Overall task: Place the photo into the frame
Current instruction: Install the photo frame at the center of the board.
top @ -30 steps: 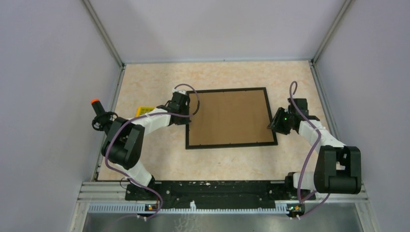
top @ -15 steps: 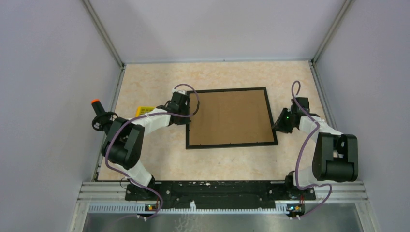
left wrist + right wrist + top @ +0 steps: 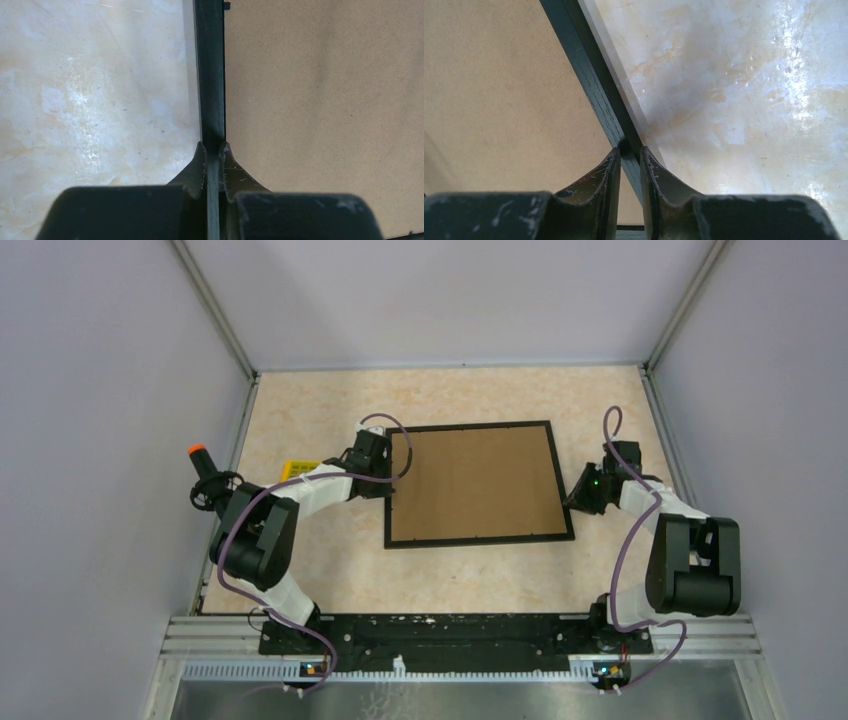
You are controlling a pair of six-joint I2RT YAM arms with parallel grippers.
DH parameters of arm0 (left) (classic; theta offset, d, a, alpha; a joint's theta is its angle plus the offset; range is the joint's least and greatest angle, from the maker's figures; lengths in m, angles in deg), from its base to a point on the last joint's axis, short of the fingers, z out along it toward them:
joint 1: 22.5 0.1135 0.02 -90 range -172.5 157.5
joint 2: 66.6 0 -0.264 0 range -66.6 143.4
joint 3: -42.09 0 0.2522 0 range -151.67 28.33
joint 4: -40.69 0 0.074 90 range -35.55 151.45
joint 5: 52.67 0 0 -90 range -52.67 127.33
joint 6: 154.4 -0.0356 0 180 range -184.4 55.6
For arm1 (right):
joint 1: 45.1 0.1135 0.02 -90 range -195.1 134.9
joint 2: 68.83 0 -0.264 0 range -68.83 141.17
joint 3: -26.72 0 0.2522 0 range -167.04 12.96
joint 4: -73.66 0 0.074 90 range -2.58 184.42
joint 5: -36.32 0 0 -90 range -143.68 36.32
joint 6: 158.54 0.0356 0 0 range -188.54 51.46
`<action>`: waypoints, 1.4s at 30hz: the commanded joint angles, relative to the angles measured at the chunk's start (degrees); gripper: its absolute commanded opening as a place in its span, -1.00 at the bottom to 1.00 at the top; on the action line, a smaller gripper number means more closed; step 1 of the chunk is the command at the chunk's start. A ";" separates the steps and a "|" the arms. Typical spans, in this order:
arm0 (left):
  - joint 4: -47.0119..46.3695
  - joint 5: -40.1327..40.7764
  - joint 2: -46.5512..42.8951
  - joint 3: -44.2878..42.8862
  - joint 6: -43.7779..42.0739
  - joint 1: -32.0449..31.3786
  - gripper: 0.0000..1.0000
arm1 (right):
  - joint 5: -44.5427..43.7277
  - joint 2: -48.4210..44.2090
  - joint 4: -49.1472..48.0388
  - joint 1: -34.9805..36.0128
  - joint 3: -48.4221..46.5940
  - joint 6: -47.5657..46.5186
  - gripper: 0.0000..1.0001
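My left end effector pinches the frame on its left rail; my right end effector is at its right rail, still partly open. Thin black border, brown board inside.

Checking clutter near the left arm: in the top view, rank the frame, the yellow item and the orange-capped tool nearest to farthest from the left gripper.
1. the frame: its left rail is in the left gripper.
2. the yellow item: further left.
3. the orange-capped tool: farthest left.
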 commanded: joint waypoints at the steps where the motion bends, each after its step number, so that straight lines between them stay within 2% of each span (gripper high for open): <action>1: 1.08 -2.61 2.89 2.47 0.82 -0.22 -1.00 | 1.40 0.89 -1.54 0.17 1.34 -1.03 -0.59; 8: 1.03 -2.78 3.08 2.34 0.82 -0.23 -1.00 | -0.14 -1.73 -0.59 2.68 4.12 0.29 -0.60; 17: 0.95 -2.69 2.82 2.55 0.82 -0.23 -1.00 | -3.15 -2.93 1.78 0.87 -0.50 0.28 -0.59; 23: 0.70 -3.01 2.86 2.57 0.73 -0.23 -1.00 | -4.09 -3.58 2.71 0.92 -0.17 -1.81 -0.60; 42: 0.36 -3.26 2.74 2.75 0.64 -0.20 -1.00 | -3.87 6.27 5.44 8.30 -3.91 -4.09 -0.62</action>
